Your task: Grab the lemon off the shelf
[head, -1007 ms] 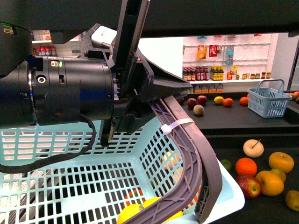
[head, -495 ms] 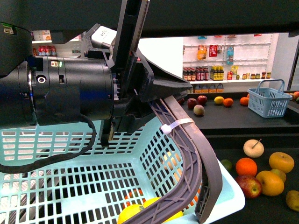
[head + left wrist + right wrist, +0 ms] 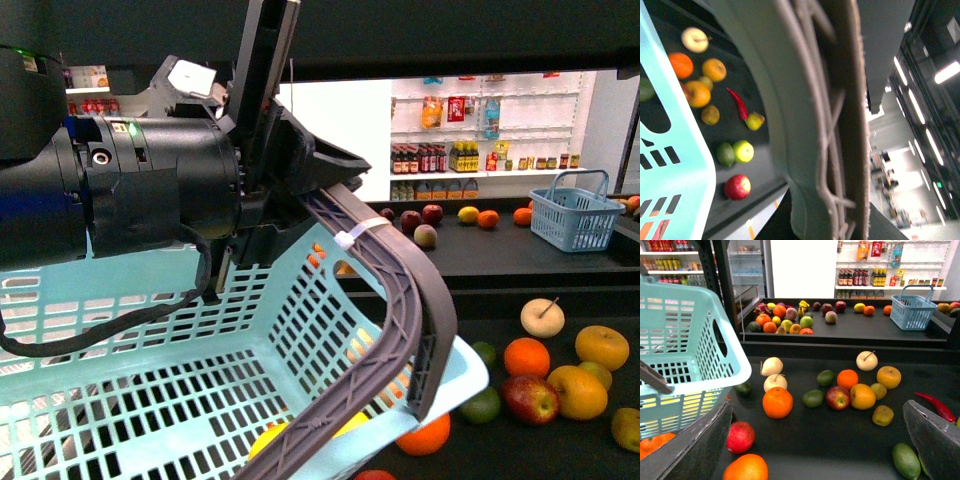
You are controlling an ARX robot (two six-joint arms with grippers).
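Since half a second ago your left tool [image 3: 325,190] has hoisted the basket [image 3: 150,400] up and tipped it, uncovering an orange [image 3: 430,437] and a green fruit [image 3: 482,405] beneath its corner. From the front, that tool is pinched on the basket handle [image 3: 400,290], so it is not free to pick anything. My best guess for the lemon [image 3: 468,213] is the bright yellow fruit on the far tier of the shelf [image 3: 500,270], well ahead of the tool and off to its right. At this size I cannot rule out a pale apple.

Your left wrist view is crossed down the middle by the handle [image 3: 815,125]; the fingertips show on either side at the bottom.

Your right wrist view shows the right tool [image 3: 817,440] spread wide and empty. The lemon [image 3: 859,307] sits well beyond it, past the near tier's loose fruit, slightly toward its right finger. It is roundish, so no axis matters. Reach forward with the right arm.
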